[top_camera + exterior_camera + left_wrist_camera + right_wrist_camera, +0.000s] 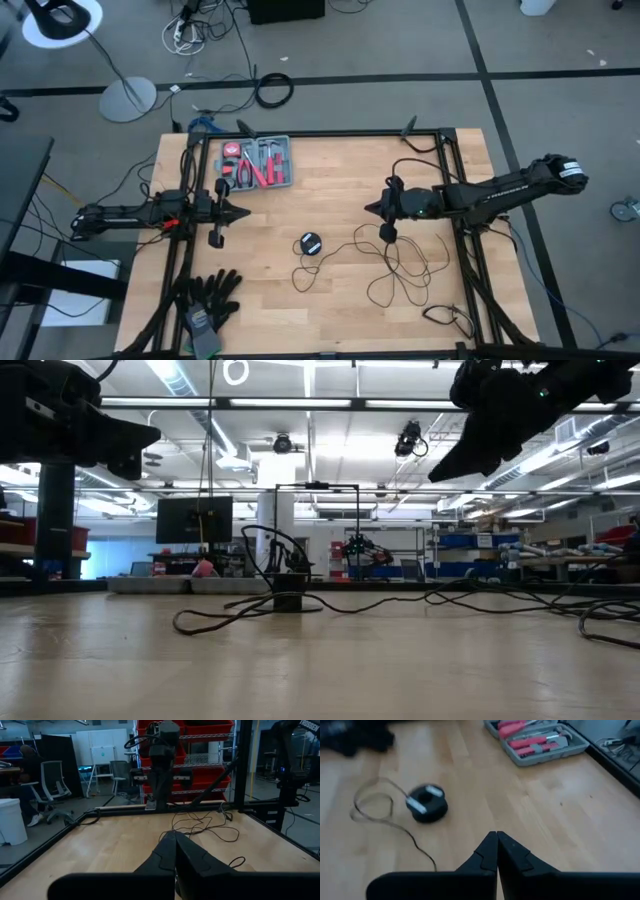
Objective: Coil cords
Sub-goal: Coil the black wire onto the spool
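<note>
High view shows the thin black cord point(400, 268) lying in loose, uncoiled loops on the pale wooden table point(330, 320), so by my reading the coiling has not begun and the step in hand is the approach. The right gripper point(370, 208) hangs above the table with its fingers clenched together on nothing; the tangle of loops sits just below and behind its tip toward the table's near edge, and the small round black puck point(311, 243) that ends the cord lies ahead of that tip and a little to one side, apart from it. In the right wrist view the puck point(426, 803) rests flat with a strand curling off it. The left gripper point(243, 212) waits at the left side of the table, also closed and empty, with the puck well ahead of it.

The next move likely calls for the right fingers to part, come down on a strand or the puck, and gather loops without snagging.

Count: one cord, one puck, two grippers, one grey tray of red-handled tools point(257, 164) beyond the left gripper, and one pair of black gloves point(207, 296) near it.
</note>
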